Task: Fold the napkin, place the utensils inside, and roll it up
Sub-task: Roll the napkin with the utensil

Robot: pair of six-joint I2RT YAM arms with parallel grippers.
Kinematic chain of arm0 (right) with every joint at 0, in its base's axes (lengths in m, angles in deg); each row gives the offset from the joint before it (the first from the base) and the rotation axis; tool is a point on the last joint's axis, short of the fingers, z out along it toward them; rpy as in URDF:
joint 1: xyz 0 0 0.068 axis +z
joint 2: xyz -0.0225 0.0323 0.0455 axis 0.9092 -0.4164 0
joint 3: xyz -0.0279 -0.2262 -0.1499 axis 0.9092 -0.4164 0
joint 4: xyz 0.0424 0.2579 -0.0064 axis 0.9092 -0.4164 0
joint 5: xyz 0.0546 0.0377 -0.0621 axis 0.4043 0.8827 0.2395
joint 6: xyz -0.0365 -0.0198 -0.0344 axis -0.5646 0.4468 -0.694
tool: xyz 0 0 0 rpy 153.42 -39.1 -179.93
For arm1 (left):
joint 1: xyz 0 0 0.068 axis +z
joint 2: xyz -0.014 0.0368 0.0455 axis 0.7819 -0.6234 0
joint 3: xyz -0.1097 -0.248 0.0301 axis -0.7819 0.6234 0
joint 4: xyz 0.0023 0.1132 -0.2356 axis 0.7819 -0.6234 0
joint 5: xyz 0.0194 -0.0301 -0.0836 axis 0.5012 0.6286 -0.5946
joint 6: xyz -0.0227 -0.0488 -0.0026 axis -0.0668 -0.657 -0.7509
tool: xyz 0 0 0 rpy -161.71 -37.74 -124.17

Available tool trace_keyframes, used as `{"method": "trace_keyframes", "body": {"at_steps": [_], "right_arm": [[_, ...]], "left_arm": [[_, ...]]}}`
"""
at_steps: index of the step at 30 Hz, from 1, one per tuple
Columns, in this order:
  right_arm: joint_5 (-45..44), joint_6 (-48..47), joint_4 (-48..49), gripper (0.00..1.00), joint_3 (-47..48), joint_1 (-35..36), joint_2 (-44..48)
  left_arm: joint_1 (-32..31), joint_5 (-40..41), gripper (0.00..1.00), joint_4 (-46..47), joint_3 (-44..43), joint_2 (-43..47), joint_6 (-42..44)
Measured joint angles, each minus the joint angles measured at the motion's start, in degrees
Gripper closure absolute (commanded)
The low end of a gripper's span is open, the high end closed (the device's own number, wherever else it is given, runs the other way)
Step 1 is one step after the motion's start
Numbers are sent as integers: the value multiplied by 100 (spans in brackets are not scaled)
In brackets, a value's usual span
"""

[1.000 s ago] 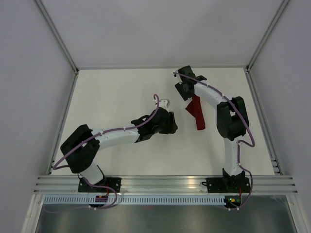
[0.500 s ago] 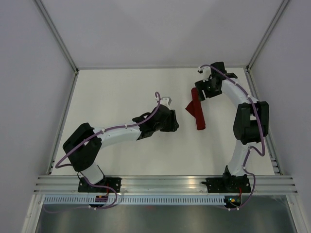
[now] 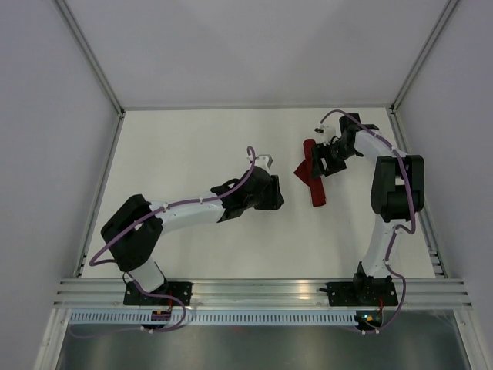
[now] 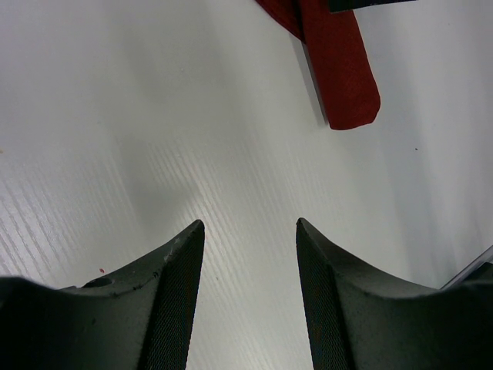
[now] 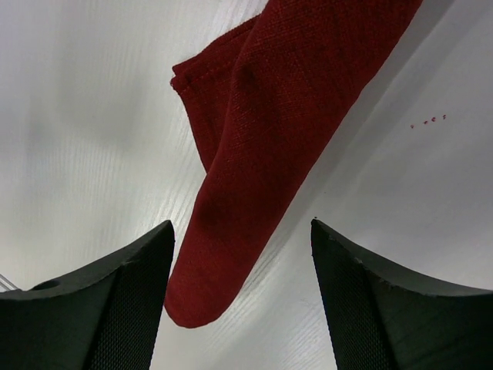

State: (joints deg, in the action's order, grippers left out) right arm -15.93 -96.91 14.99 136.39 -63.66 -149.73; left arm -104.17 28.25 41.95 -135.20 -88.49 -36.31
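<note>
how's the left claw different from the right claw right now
The right claw hangs over the napkin, whose narrow end shows between its fingers. The left claw has only table between its fingers, with the napkin lying ahead of it. The right claw's jaws look spread wider than the left claw's. Both are open and grip nothing.
</note>
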Motion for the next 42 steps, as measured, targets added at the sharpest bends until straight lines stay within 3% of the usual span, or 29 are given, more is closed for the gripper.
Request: {"method": "trace_keyframes", "body": {"at_steps": [7,12,18,21,27,38,42], "right_arm": [[144,109,26,30,0,-15,-321],[188,240,109,59,0,-15,-474],[-129,474,374,69,-111,48,-417],[-743,511,616,71,-315,234,-157],[-2889,385,1300,72,-728,1071,295],[-5292,-105,2430,73,-1285,1993,289],[-5753,-308,2682,74,-1340,2236,179]], "left_arm": [[0,-2,43,0,0,0,0],[2,-11,43,0,2,0,2],[20,-20,43,2,4,0,2],[33,-20,43,2,4,0,2],[63,-42,43,2,24,0,4],[173,-63,43,0,144,50,83],[273,-138,43,-15,219,188,138]]}}
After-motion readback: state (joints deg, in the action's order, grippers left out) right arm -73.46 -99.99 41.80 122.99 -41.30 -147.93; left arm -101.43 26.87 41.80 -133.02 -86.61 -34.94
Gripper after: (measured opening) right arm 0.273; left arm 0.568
